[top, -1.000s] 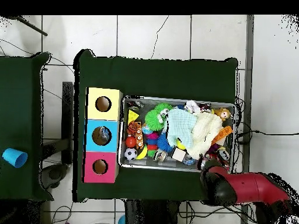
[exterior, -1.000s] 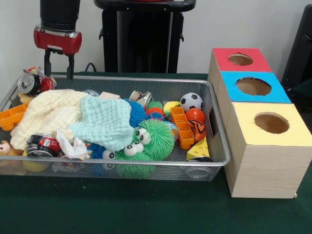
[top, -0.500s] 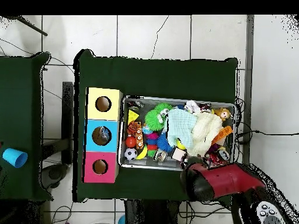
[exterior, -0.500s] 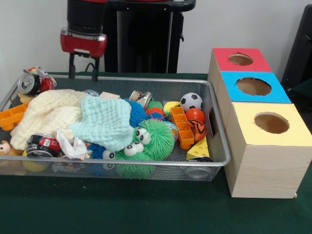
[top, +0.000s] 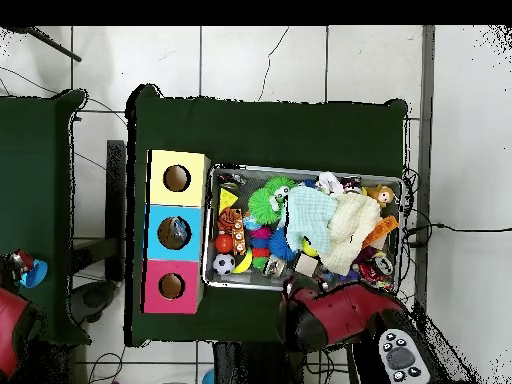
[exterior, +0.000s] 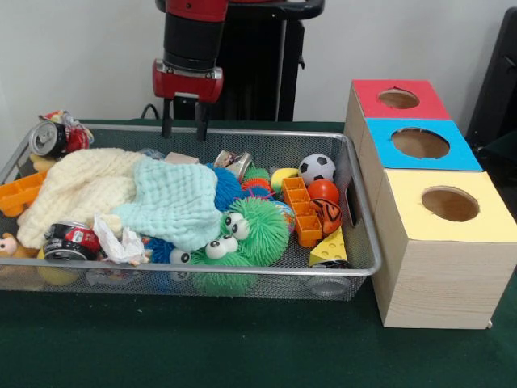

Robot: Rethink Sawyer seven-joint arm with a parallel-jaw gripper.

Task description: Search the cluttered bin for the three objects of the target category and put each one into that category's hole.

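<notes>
The gripper (exterior: 184,127) has slid across the top of the frame, from the upper left corner a second ago to just left of centre now, and it hangs over the far rim of the wire bin (exterior: 363,234) with its two thin fingers a little apart and nothing between them. In the overhead view the red arm (top: 335,318) has likewise travelled leftward along the bin's lower edge. So this reads as a search sweep, not a pick: nothing has just left the bin, and the holes in the red box and the yellow box (exterior: 450,204) at the right of the frame look empty, though the blue box has something in it. Which category is wanted, the pictures don't say. If it's balls, the soccer ball (exterior: 317,168) and the orange ball (exterior: 323,191) sit together at centre right of the bin, off to the right of the gripper; if cans, one crushed can (exterior: 48,138) lies at the far left and another can (exterior: 69,241) at lower left. Directly below the fingers lie the cream cloth (exterior: 77,190) and the mint cloth (exterior: 179,202), which blanket the middle and may well hide more. The fuzzy green toy (exterior: 250,230) crowds the front. My guess: a descent into the bin's centre comes next.
</notes>
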